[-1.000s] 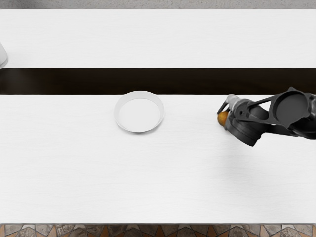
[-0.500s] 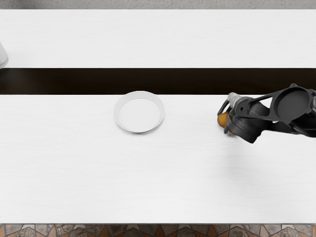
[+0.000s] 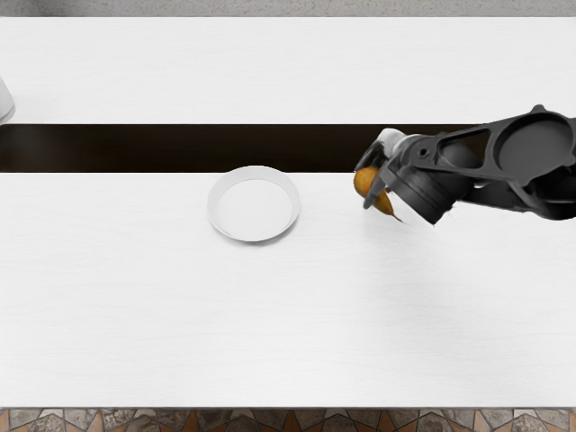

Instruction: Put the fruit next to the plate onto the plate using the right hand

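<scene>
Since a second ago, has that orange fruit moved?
Yes. Gripped by the right hand, the orange fruit has travelled left, closer to the white plate, which has stayed put.

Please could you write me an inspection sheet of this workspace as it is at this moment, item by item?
Surface: white table; a dark gap runs across behind it, with a second white surface beyond.
Job's things: white plate, nothing in it; orange fruit held to the right of the plate, apart from it and not over it.
Clutter: pale object cut off by the left edge, too little shown to identify.
Grippers: right hand, arm coming in from the right edge, fingers closed around the fruit; left hand not in view.
Cables: nothing seen.
Surroundings: patterned floor tiles along the bottom edge.
</scene>
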Controlling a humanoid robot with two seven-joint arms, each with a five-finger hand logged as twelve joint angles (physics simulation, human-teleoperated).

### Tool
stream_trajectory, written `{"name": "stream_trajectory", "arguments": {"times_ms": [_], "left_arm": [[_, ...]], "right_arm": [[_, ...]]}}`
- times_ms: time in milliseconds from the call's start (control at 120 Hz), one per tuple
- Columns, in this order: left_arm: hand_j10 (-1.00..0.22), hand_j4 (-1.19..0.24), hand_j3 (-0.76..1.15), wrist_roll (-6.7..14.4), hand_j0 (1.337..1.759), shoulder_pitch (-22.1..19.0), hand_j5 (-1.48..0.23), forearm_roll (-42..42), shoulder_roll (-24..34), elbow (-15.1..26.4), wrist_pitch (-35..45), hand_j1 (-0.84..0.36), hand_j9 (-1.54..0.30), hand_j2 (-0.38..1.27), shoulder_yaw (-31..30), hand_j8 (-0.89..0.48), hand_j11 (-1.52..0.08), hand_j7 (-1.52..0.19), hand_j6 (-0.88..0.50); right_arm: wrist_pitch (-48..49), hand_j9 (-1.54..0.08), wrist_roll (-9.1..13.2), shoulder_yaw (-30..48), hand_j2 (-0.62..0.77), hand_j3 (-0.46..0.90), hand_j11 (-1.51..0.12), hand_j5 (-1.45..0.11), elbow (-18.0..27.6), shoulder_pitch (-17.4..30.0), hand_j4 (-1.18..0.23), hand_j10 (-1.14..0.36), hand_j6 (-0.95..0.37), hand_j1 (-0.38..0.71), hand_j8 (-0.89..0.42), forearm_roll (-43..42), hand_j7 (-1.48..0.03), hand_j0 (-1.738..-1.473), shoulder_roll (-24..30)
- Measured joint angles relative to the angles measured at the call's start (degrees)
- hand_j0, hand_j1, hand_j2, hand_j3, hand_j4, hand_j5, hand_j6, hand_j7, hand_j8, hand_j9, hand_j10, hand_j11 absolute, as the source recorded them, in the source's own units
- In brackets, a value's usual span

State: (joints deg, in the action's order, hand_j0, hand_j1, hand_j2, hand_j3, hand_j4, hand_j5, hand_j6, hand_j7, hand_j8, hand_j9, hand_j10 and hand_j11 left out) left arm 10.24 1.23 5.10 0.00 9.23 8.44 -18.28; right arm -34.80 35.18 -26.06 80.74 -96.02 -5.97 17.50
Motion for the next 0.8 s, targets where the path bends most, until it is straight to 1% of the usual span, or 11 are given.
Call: {"name": "stream_trajectory", "arguments": {"times_ms": [225, 283, 567, 600, 633, 800], "left_arm": [[0.0, 0.0, 0.0, -0.02, 1.658, 0.0, 0.0, 0.0, 0.0, 0.0, 0.0, 0.35, 0.0, 0.0, 0.0, 0.0, 0.0, 0.0, 0.0], [0.0, 0.0, 0.0, -0.02, 1.658, 0.0, 0.0, 0.0, 0.0, 0.0, 0.0, 0.35, 0.0, 0.0, 0.0, 0.0, 0.0, 0.0, 0.0], [0.0, 0.0, 0.0, -0.01, 1.658, 0.0, 0.0, 0.0, 0.0, 0.0, 0.0, 0.35, 0.0, 0.0, 0.0, 0.0, 0.0, 0.0, 0.0], [0.0, 0.0, 0.0, -0.01, 1.658, 0.0, 0.0, 0.0, 0.0, 0.0, 0.0, 0.35, 0.0, 0.0, 0.0, 0.0, 0.0, 0.0, 0.0], [0.0, 0.0, 0.0, 0.0, 1.658, 0.0, 0.0, 0.0, 0.0, 0.0, 0.0, 0.35, 0.0, 0.0, 0.0, 0.0, 0.0, 0.0, 0.0], [0.0, 0.0, 0.0, -0.02, 1.658, 0.0, 0.0, 0.0, 0.0, 0.0, 0.0, 0.35, 0.0, 0.0, 0.0, 0.0, 0.0, 0.0, 0.0]], "right_arm": [[0.0, -1.14, 0.01, 5.33, 0.3, 0.0, -1.13, -1.15, 0.07, 0.03, -0.76, -0.76, -0.48, 0.23, -0.53, 0.03, -1.13, -1.65, -0.23], [0.0, -1.14, 0.0, 6.04, 0.31, 0.0, -1.13, -1.15, -0.08, 0.05, -0.76, -0.76, -0.48, 0.24, -0.53, 0.0, -1.13, -1.651, -1.08], [0.04, -1.14, -0.01, 7.98, 0.25, 0.0, -1.13, -1.15, -0.53, -1.05, -0.77, -0.78, -0.49, 0.21, -0.55, -0.4, -1.13, -1.65, -5.95], [0.04, -1.14, -0.03, 8.05, 0.27, 0.0, -1.14, -1.15, -0.64, -1.25, -0.77, -0.78, -0.49, 0.22, -0.54, -0.46, -1.13, -1.65, -6.46], [0.02, -1.14, -0.04, 8.1, 0.32, 0.0, -1.14, -1.15, -0.77, -1.38, -0.77, -0.76, -0.49, 0.24, -0.53, -0.53, -1.13, -1.651, -6.99], [-0.04, -1.15, -0.03, 9.62, 0.41, 0.0, -1.14, -1.17, -2.23, -1.56, -0.72, -0.74, -0.44, 0.31, -0.47, -0.75, -1.13, -1.652, -9.57]]}}
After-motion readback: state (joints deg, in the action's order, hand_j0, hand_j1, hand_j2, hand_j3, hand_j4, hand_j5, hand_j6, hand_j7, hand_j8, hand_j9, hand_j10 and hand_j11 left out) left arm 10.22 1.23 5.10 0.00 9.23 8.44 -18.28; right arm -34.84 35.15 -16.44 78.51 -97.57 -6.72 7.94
